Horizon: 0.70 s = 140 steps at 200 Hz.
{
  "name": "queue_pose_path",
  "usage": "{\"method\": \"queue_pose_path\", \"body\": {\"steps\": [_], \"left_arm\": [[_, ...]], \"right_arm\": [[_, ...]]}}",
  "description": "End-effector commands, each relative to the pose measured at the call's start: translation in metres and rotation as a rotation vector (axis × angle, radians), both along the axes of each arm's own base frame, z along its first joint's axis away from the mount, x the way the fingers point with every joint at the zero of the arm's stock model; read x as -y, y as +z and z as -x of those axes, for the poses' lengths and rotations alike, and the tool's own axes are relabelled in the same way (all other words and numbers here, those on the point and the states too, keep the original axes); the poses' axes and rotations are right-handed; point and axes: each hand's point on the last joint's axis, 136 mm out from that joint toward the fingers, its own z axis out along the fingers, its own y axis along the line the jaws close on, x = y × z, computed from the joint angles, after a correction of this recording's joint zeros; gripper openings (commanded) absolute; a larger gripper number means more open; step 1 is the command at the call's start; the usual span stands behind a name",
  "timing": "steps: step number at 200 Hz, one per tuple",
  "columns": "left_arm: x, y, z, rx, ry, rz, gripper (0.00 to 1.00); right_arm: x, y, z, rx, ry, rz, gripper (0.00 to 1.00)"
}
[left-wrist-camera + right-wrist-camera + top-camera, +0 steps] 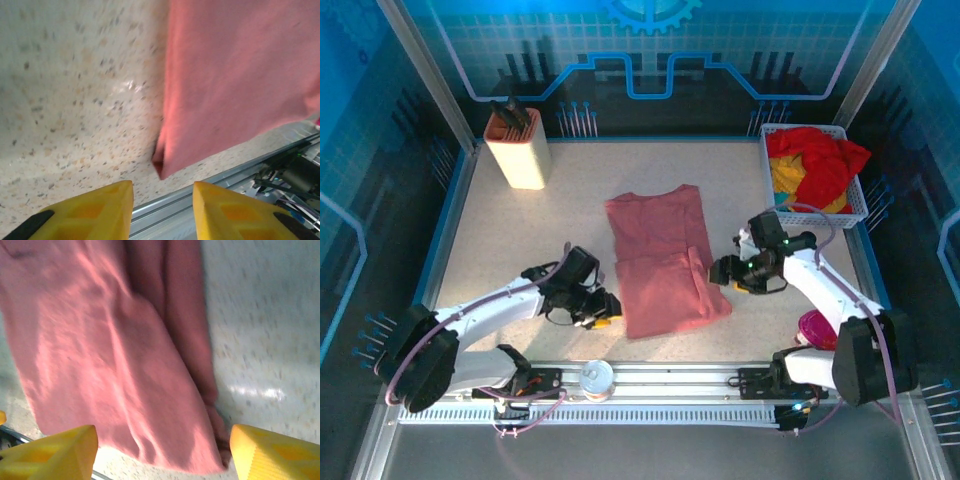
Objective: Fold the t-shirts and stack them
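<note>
Salmon-pink t-shirt (665, 262) half-folded, lying flat, left of basket (767, 165). Left gripper (610, 305), right gripper (720, 272) both released, empty. Cloth looks soft, limp, light; best pinched at near hem corners.

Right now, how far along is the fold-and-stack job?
Done: pink t-shirt lies partly folded on the table. In hand: nothing; left tool and right tool sit open beside it. Left: likely finishing that fold, plus the red and yellow shirts in the basket.
</note>
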Motion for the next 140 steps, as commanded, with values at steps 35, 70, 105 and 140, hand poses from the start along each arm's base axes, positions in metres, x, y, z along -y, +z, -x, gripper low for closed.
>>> {"method": "queue_pose_path", "body": {"steps": [35, 70, 105, 140], "left_arm": [[0.033, -0.013, 0.007, -0.043, 0.032, 0.004, 0.34], [0.043, -0.025, 0.006, -0.060, 0.033, -0.010, 0.33], [0.053, -0.035, 0.004, -0.072, 0.020, -0.021, 0.31], [0.056, -0.039, -0.001, -0.065, 0.036, -0.022, 0.25]], "right_arm": [[0.016, -0.029, 0.040, -0.127, -0.148, 0.027, 0.62], [0.016, -0.040, 0.048, -0.133, -0.169, 0.025, 0.61], [0.008, -0.049, 0.039, -0.112, -0.157, 0.011, 0.59], [0.005, -0.054, 0.031, -0.097, -0.158, 0.019, 0.55]]}}
